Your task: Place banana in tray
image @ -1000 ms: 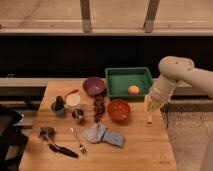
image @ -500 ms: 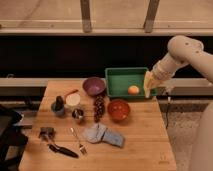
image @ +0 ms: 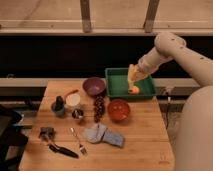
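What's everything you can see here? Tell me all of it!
table: one, wooden, middle
tray: one, green, table's far right
orange fruit: one, orange, in tray
banana: one, pale yellow, held above tray
purple bowl: one, purple, left of tray
red bowl: one, red, before tray
grapes: one bunch, dark, beside red bowl
cups: three, white and dark, left of grapes
cloth: one, blue-grey, front middle
fork: one, silvery, left of cloth
black utensil: one, black, front left
arm: one, cream, right side
gripper: one, cream, over tray, shut on banana
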`<state>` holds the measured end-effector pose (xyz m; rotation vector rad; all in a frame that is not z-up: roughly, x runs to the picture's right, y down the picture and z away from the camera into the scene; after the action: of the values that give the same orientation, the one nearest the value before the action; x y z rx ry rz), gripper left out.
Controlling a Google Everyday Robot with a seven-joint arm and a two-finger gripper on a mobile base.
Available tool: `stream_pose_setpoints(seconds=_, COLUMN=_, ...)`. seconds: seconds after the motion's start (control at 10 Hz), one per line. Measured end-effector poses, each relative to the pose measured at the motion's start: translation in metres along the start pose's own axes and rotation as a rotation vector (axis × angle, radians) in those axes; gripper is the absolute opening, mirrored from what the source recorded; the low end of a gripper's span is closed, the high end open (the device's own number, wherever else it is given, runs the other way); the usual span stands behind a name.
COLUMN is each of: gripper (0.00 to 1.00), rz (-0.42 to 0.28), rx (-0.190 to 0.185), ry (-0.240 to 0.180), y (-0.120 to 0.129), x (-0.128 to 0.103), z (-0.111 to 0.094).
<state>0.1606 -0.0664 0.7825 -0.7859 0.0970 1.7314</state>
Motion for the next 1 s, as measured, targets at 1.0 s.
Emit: stream_pose_setpoints(seconds=1.0, gripper=0.0, rz=-0.106, rx=-0.147, ry=0.119, y=0.014, x=-0.053, z=0.074)
